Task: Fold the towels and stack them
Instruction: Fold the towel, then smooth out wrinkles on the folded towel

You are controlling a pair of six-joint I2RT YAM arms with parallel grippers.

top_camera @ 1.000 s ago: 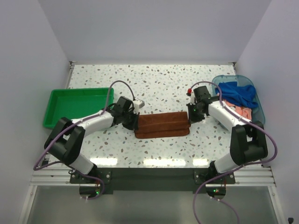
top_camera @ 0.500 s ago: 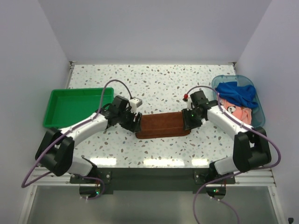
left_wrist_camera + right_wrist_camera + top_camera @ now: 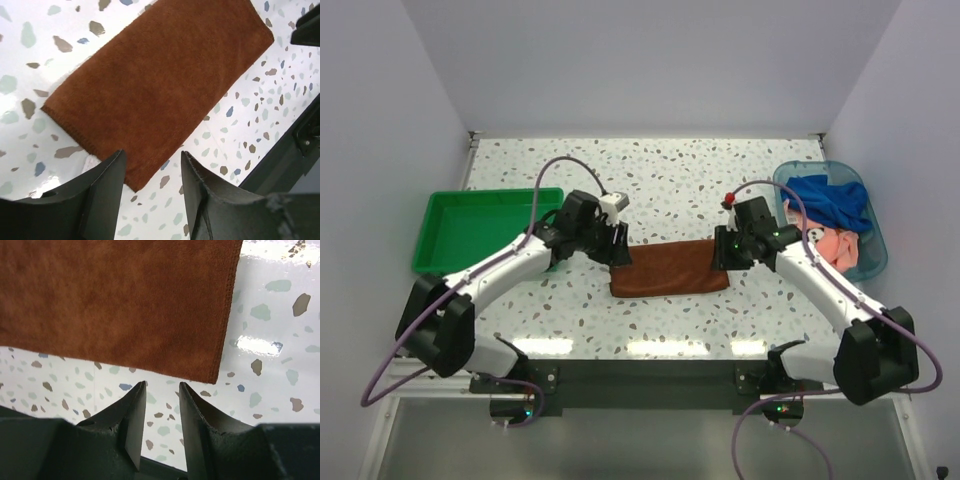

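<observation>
A rust-brown towel [image 3: 668, 270] lies folded flat in a long strip on the speckled table, also seen in the left wrist view [image 3: 160, 85] and the right wrist view [image 3: 120, 305]. My left gripper [image 3: 619, 249] hovers over its left end, open and holding nothing [image 3: 152, 155]. My right gripper [image 3: 721, 252] hovers at its right end, open and empty, just off the towel's edge [image 3: 162, 385]. A royal blue towel [image 3: 830, 198] and a pink towel [image 3: 836, 243] lie crumpled in the clear blue tub [image 3: 876, 260] at the right.
A green tray [image 3: 480, 228] stands at the table's left edge. The tub stands against the right wall. White walls close in the left, back and right sides. The arms' bases and cables sit along the near edge.
Both grippers have opened and let go of the rust-brown towel, which now lies as one flat strip. Both have lifted and drawn back slightly toward the far side.
</observation>
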